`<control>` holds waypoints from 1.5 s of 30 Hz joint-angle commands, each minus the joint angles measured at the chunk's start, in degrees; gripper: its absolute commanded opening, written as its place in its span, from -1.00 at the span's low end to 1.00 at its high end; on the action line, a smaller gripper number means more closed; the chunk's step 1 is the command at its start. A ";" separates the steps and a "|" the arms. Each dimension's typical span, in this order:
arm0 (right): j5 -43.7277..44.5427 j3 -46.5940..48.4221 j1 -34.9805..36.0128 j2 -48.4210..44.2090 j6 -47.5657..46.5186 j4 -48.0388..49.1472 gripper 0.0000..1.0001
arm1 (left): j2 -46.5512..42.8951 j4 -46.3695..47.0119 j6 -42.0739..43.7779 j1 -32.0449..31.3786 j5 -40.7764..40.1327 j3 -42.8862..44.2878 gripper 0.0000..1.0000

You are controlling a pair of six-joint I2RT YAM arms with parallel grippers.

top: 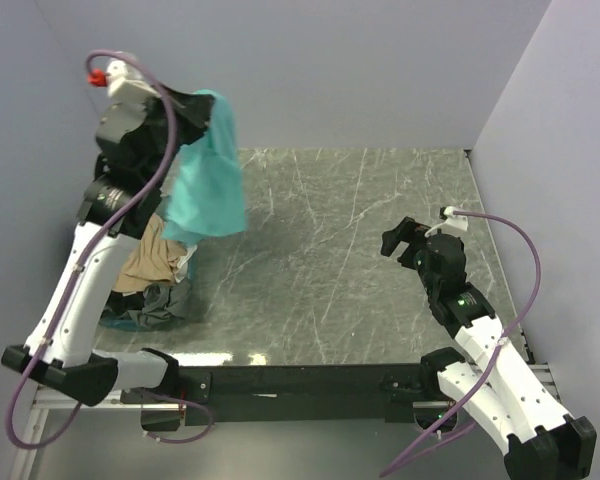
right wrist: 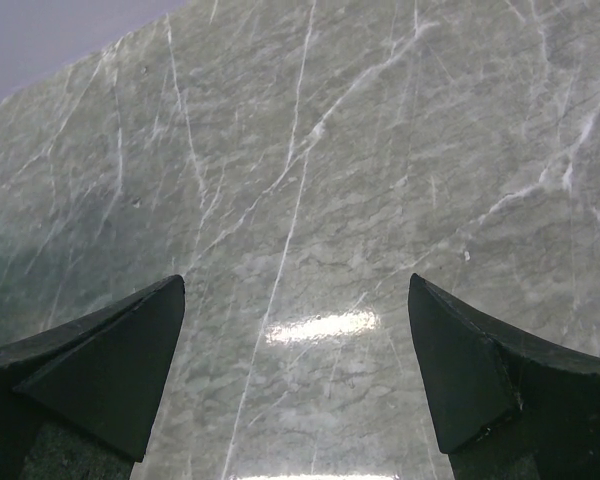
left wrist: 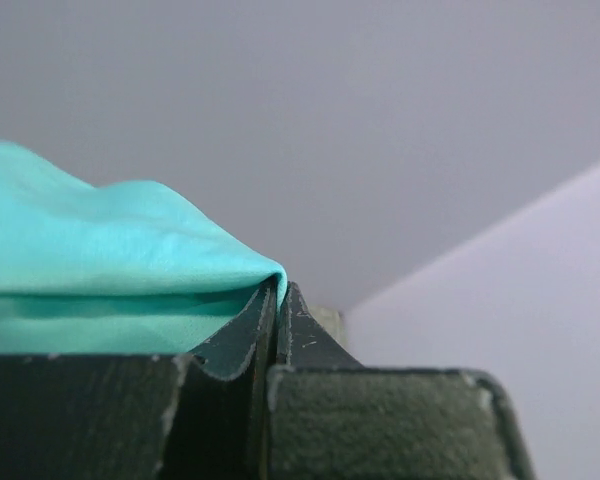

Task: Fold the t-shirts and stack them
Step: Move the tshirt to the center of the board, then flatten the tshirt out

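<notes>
Marble-look table [top: 360, 250]: the middle is the place to spread. Teal t-shirt [top: 208, 180] hangs bunched at far left, off the surface, above the heap of tan and dark t-shirts [top: 155, 270]. Left gripper [left wrist: 277, 300]: jaws pinched on a teal fold. Right gripper [right wrist: 296, 290]: jaws wide apart, holding nothing, over the table. Judgement: carry the shirt to the middle, let the right gripper take a second edge, and lay it flat before folding.
</notes>
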 commanded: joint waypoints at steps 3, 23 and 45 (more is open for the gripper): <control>2.91 0.73 -0.16 -1.26 -0.90 1.17 0.96 | 5.47 5.82 5.35 -8.27 7.00 4.44 -0.99; 4.15 1.08 -0.16 1.19 -0.81 -0.15 0.96 | 16.64 0.30 5.54 -15.69 -9.16 -3.61 -0.74; 0.89 9.79 21.99 22.81 -4.16 -11.66 0.89 | -0.83 0.99 -5.98 -5.99 -0.46 -46.07 0.99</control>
